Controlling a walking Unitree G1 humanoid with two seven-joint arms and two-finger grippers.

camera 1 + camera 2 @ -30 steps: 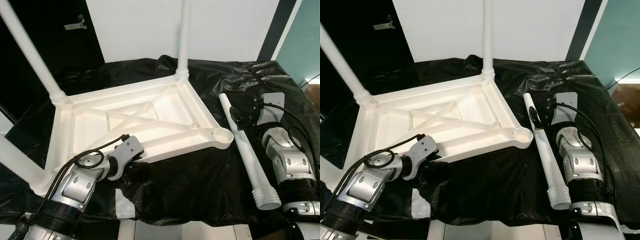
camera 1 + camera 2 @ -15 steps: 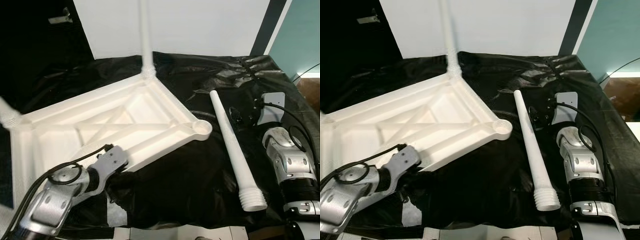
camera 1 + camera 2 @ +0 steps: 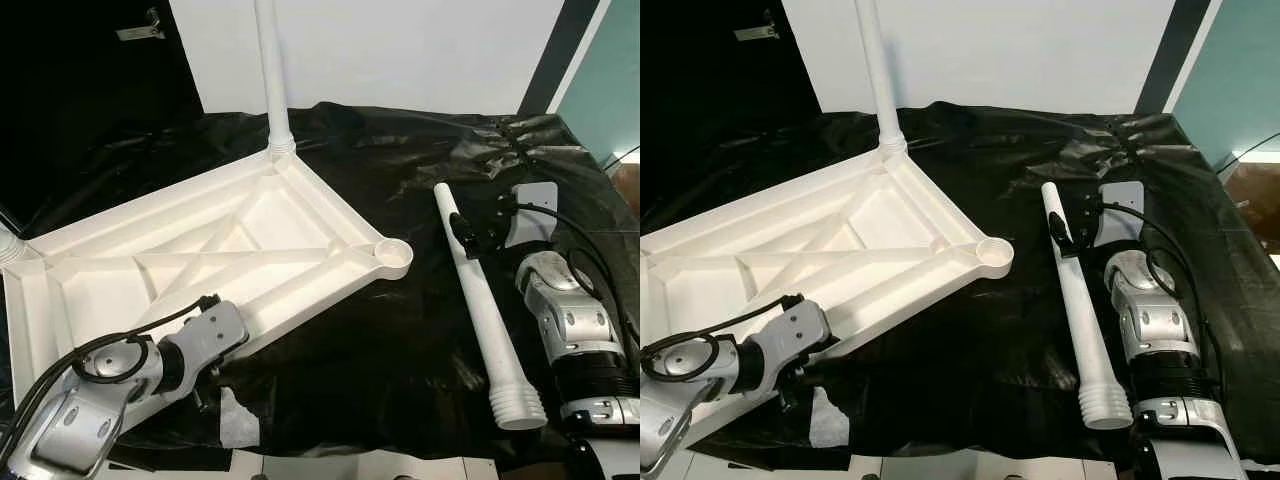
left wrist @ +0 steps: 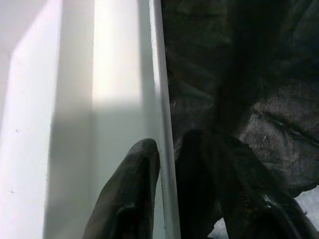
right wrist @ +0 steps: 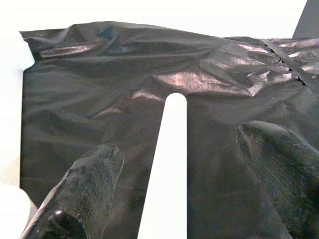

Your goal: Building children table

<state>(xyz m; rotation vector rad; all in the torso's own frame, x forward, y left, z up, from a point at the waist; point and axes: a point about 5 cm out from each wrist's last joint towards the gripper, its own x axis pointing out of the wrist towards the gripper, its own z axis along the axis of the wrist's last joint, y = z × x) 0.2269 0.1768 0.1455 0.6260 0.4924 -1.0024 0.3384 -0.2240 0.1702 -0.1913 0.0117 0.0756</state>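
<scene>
An upturned white tabletop (image 3: 250, 235) lies ribbed side up on a black sheet. One leg (image 3: 269, 70) stands upright in its far corner, and another leg (image 3: 6, 246) shows at the left edge. The near-right corner socket (image 3: 393, 254) holds nothing. My left gripper (image 4: 172, 143) is shut on the tabletop's near rim (image 4: 163, 99), one finger on each side. A loose white leg (image 3: 482, 305) lies on the sheet to the right, thread end toward me. My right gripper (image 5: 179, 159) is open astride its thin end, fingers (image 5: 84, 184) apart from it.
The black sheet (image 3: 380, 340) covers the whole work surface and wrinkles at the back right. A white wall stands behind, and a teal panel (image 3: 610, 80) at the far right. Near the front edge a pale torn patch (image 3: 238, 425) shows through the sheet.
The tabletop has swung to my left with my left gripper on its rim; the socket corner now sits farther from the loose leg. The view panned and came back. My right gripper stayed.
</scene>
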